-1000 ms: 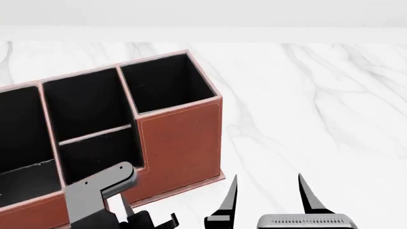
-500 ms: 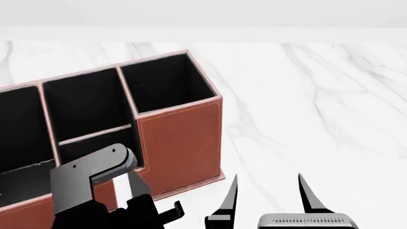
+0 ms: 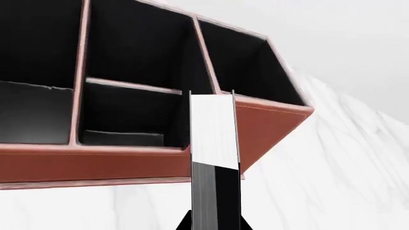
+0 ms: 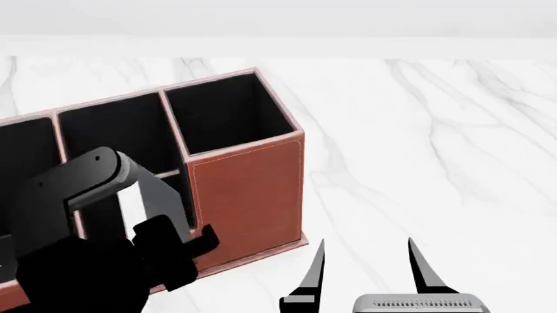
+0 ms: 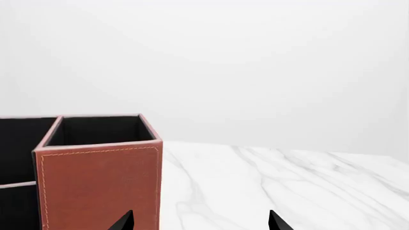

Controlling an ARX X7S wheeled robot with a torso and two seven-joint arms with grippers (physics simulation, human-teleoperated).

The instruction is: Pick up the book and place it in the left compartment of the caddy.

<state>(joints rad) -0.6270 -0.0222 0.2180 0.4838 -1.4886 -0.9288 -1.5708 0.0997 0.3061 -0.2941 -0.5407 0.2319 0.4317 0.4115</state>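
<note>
The reddish-brown caddy (image 4: 248, 189) with black sections stands at the left on the marble. Its left compartment (image 4: 26, 156) lies at the picture's left edge. My left gripper (image 3: 216, 226) is shut on the book (image 3: 214, 129), whose white page edges face the wrist camera. From the head camera the book (image 4: 132, 202) shows as a white strip in front of the small middle sections, at about rim height. In the left wrist view the left compartment (image 3: 38, 57) lies off to one side of the book. My right gripper (image 4: 366, 264) hangs open right of the caddy, holding nothing.
White marble table top (image 4: 435, 150) stretches right of and behind the caddy. The taller square end section (image 5: 96, 129) is the part of the caddy nearest the right gripper (image 5: 200, 220). My left arm (image 4: 78, 261) covers the caddy's front left part.
The left arm has risen and swung left and back, carrying the book up in front of the caddy's middle sections. The right gripper has not moved.
</note>
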